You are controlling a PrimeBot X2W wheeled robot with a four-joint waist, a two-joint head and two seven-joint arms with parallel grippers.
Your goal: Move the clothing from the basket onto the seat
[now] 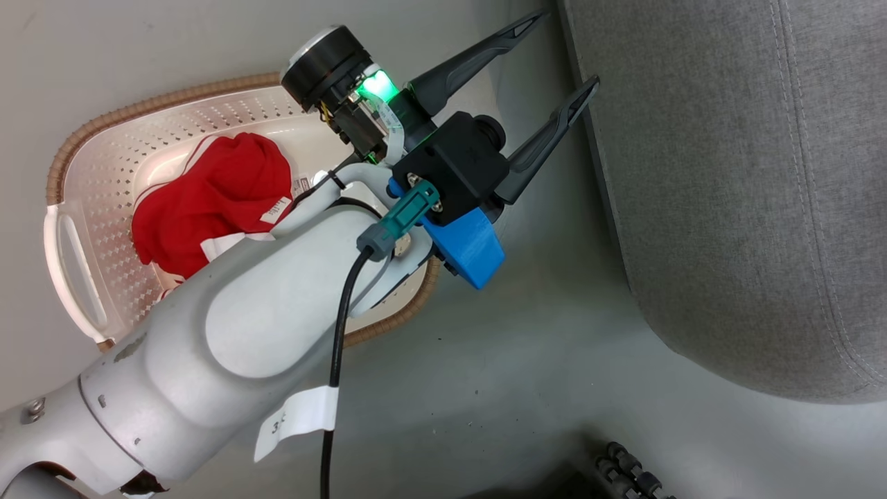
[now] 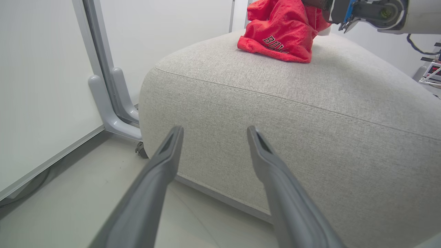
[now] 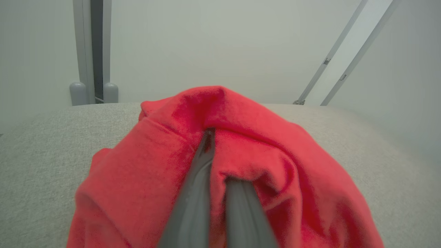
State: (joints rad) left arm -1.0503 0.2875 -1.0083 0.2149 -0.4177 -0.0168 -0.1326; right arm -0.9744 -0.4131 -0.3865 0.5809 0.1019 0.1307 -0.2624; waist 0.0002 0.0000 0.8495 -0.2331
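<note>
The right fingers [image 3: 196,193] are pressed together and pinch a bunched fold of one red garment [image 3: 137,172]. The cloth hangs around and below them, and its lower hem already lies on the top of the seat [image 3: 34,137]. The left wrist view shows this garment [image 2: 279,34] well beyond and above the left fingers [image 2: 162,172]. Those fingers are spread wide and empty, pointing at the seat's [image 2: 275,120] rounded side wall just below its seam. The step in hand looks like the release. It would go best if the right fingers parted fully where they are, with the cloth weight on the cushion, and then drew straight back along their own line. Cloth folds close over the tips and could drag along if they swung sideways. More clothing [image 1: 208,201] lies heaped in the basket [image 1: 104,180], behind and to one side of the left fingers [image 1: 551,135], partly under that forearm, so the task seems about half done. There is plenty of room. Grey cushion stretches flat to both sides of the right fingers, but the garment sits close to the far edge. Bare floor [image 1: 520,346] lies under the left fingers, between the basket's brown rim and the seat's edge. Off to the side of the left fingers a grey upright post [image 2: 106,96] stands close to the seat's corner, the one thing to keep clear of.
</note>
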